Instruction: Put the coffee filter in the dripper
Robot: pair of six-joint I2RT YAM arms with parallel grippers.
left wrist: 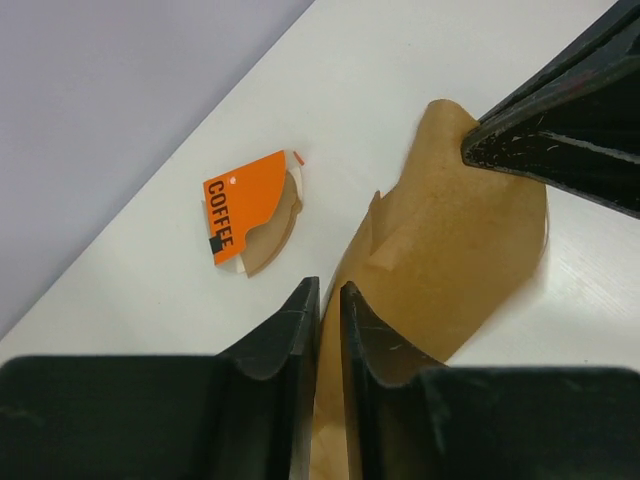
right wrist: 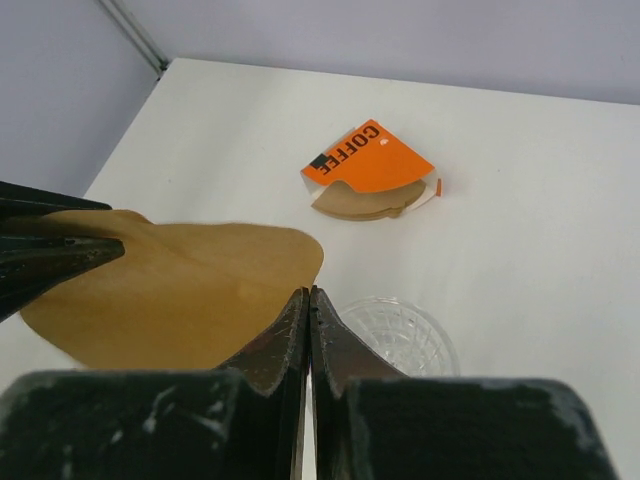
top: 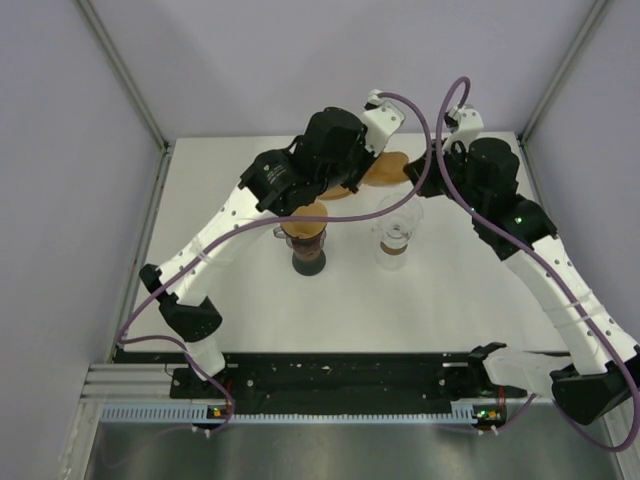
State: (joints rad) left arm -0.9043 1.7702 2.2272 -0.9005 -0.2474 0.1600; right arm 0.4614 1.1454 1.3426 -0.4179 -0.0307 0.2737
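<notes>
The brown paper coffee filter (top: 382, 168) (left wrist: 460, 250) (right wrist: 170, 290) is held up between both grippers at the back of the table. My left gripper (left wrist: 328, 290) (right wrist: 115, 240) has its jaws a sliver apart, with one end of the filter between them. My right gripper (right wrist: 308, 292) (left wrist: 470, 150) is pressed shut on the filter's opposite edge. The clear glass dripper (top: 397, 232) (right wrist: 400, 335) stands just below and in front of the right gripper, with nothing in it.
An orange pack marked COFFEE (left wrist: 245, 205) (right wrist: 370, 160), with brown filters showing, lies flat farther back. A second dripper (top: 306, 235) with a brown filter sits on a dark server under the left arm. Grey walls enclose the white table (top: 450, 300).
</notes>
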